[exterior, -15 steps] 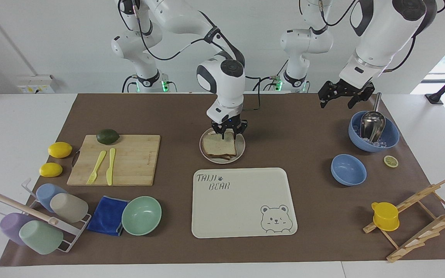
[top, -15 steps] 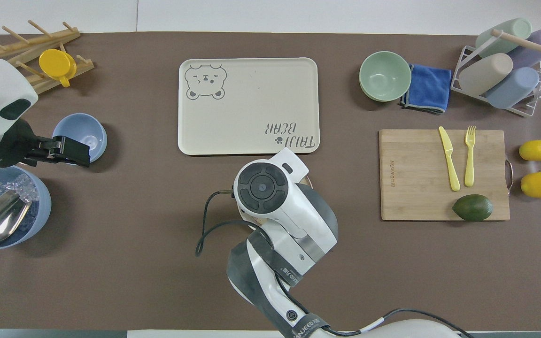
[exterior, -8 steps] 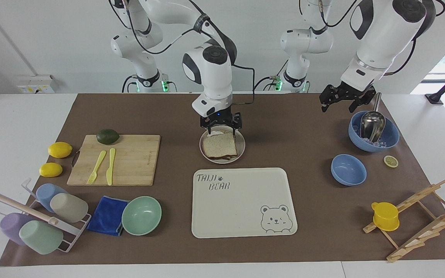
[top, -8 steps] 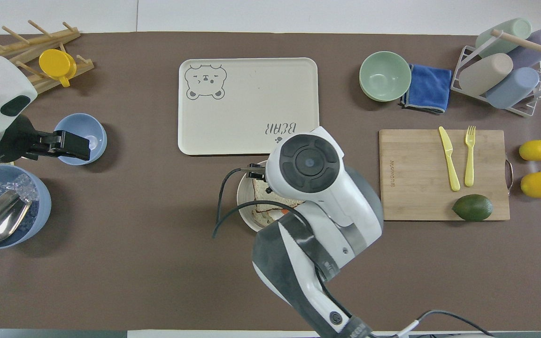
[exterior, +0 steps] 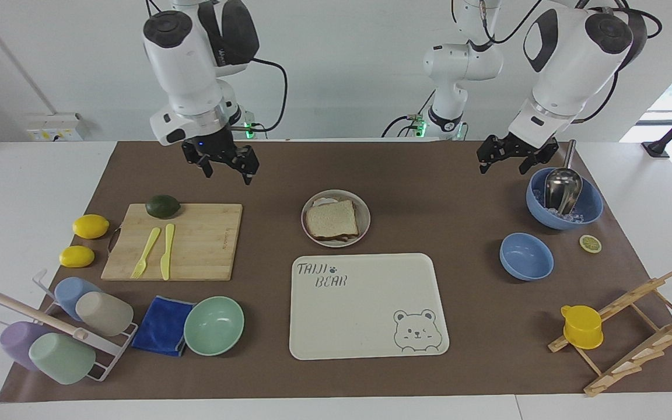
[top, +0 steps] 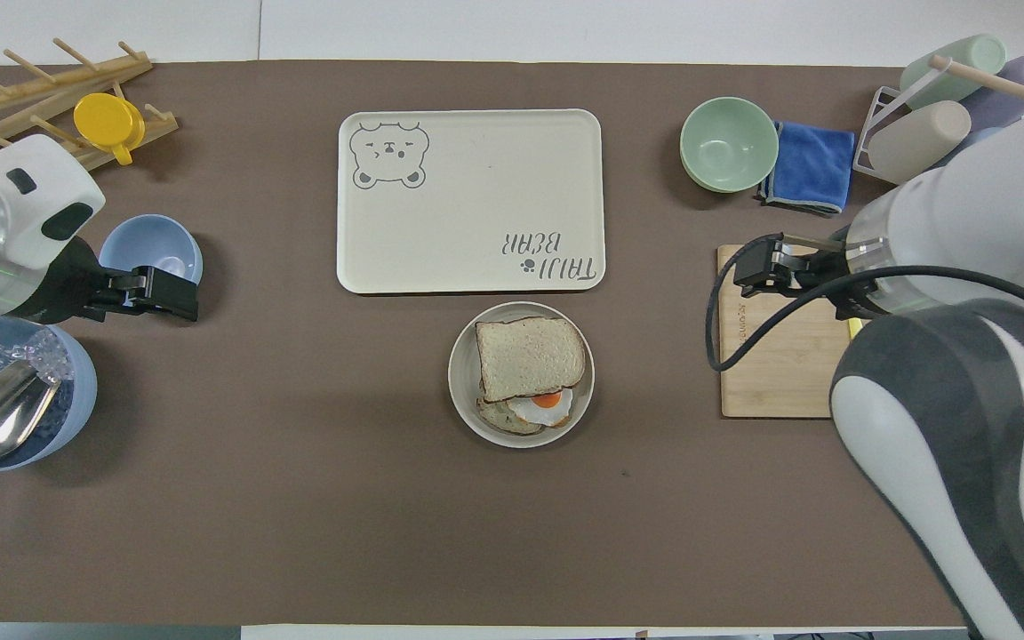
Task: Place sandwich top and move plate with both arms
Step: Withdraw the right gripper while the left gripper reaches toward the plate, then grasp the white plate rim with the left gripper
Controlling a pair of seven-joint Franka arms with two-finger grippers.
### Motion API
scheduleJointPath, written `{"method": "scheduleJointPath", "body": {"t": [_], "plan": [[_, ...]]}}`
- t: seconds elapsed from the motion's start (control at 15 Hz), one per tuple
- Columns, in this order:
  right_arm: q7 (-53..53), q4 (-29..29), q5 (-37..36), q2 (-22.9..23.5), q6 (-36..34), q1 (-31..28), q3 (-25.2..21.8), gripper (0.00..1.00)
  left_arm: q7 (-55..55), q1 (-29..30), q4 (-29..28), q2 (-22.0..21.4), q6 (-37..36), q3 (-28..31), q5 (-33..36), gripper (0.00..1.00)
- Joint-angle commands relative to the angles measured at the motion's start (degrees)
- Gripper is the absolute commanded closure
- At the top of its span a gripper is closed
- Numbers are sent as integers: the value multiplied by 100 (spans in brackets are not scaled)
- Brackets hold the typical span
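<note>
The sandwich top (exterior: pixel 331 220) lies flat on the egg-topped slice on the plate (exterior: pixel 365 226); in the overhead view the sandwich top (top: pixel 530 358) covers most of the plate (top: pixel 461 373), with the fried egg (top: pixel 548 404) showing at the edge nearer to the robots. My right gripper (exterior: pixel 227 174) is open and empty, raised over the table by the cutting board's corner; it also shows in the overhead view (top: pixel 748 271). My left gripper (exterior: pixel 505 166) is open and empty, up beside the large blue bowl; it also shows in the overhead view (top: pixel 183 307).
The cream bear tray (exterior: pixel 365 291) lies just beside the plate, farther from the robots. The cutting board (exterior: pixel 196 239) with an avocado (exterior: pixel 163 206) and cutlery is toward the right arm's end. A large blue bowl with scoop (exterior: pixel 563 198) and a small blue bowl (exterior: pixel 525 255) stand toward the left arm's end.
My right gripper let go of the sandwich top on the plate, rose and swung away toward the cutting board. My left gripper shifted only slightly.
</note>
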Motion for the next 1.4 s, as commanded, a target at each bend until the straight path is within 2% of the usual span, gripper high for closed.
{"method": "scheduleJointPath", "body": {"t": [0.0, 0.13, 0.27, 0.47, 0.67, 0.87, 0.93, 1.07, 1.33], "plan": [[-603, 285, 68, -36, -494, -363, 59, 0, -64, -278, -505, -317, 323, 24, -114, 0], [-917, 462, 6, 16, -732, -478, 41, 0, -134, -515, -662, -308, 437, 24, -123, 0], [-1804, 463, -3, 16, -742, -715, -3, 0, -256, -760, -987, -300, 936, 24, -123, 0], [-2044, 716, -73, 174, -960, -988, -12, 0, -503, -1051, -1313, -168, 1543, 24, -123, 0], [-2124, 928, -205, 201, -1023, -971, 32, 0, -942, -1359, -1332, 95, 1983, 24, -123, 0], [-2133, 1341, -197, 517, -1382, -1076, -11, 0, -1039, -1640, -1532, 386, 2510, 24, -263, 0], [-2159, 1359, -170, 517, -1436, -1093, -20, 0, -1170, -1763, -1708, 421, 2738, 24, -298, 0], [-2256, 1001, -179, 272, -1349, -1085, -21, 0, -1906, -1930, -2147, 413, 3344, 24, -561, 0], [-2528, 719, -170, 122, -1260, -1085, -82, 0, -2831, -2159, -2368, 544, 3759, 24, -597, 0]]}}
